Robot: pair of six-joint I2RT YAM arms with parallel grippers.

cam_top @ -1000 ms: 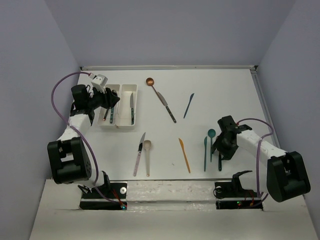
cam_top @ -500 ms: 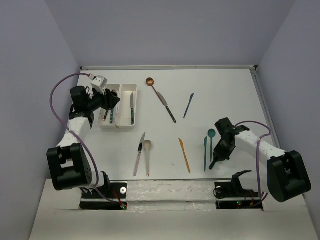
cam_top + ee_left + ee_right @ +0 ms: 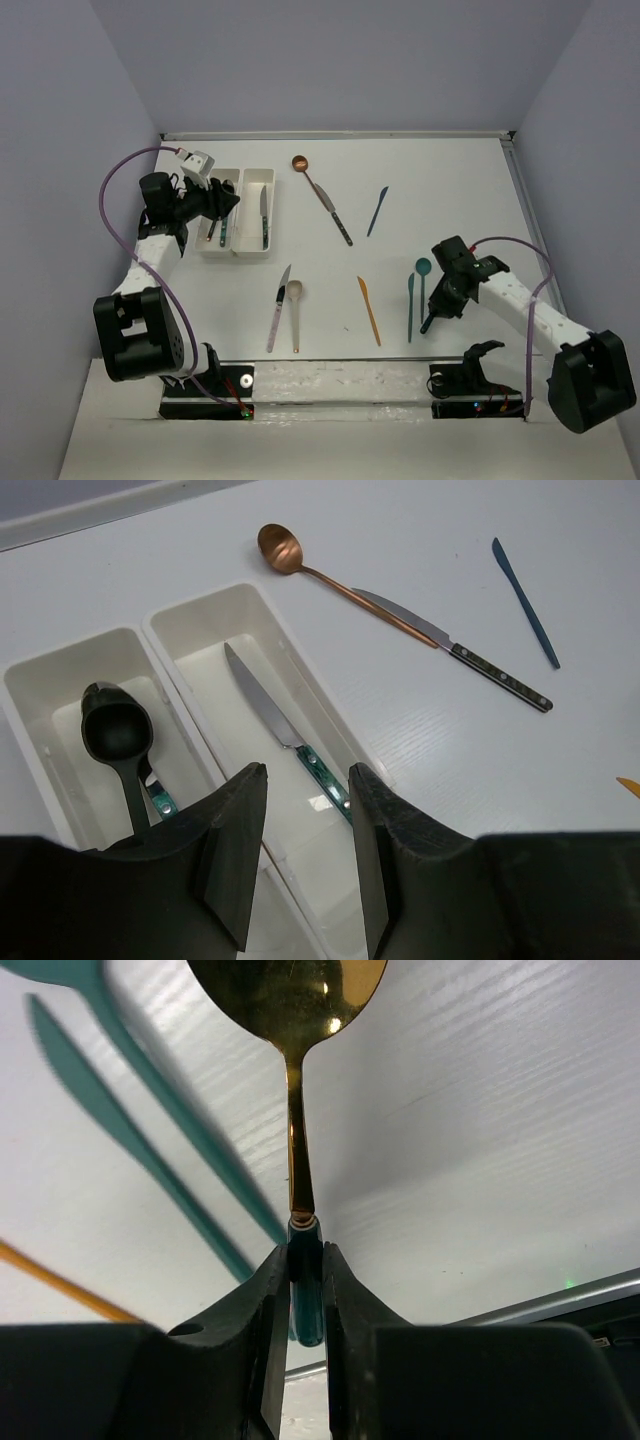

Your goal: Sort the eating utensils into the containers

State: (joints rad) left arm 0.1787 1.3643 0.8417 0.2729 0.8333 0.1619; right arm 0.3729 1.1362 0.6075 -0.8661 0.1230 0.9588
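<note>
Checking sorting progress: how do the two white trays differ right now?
The left tray holds a black spoon; the right tray holds a teal-handled knife. A second teal handle shows beside the spoon in the left tray; the right tray shows just one piece. Both are narrow, white, open-topped, lying side by side.

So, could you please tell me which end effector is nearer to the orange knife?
Right. The right end effector is just right of the orange knife; the left end effector hovers over the white trays, far off.
</note>
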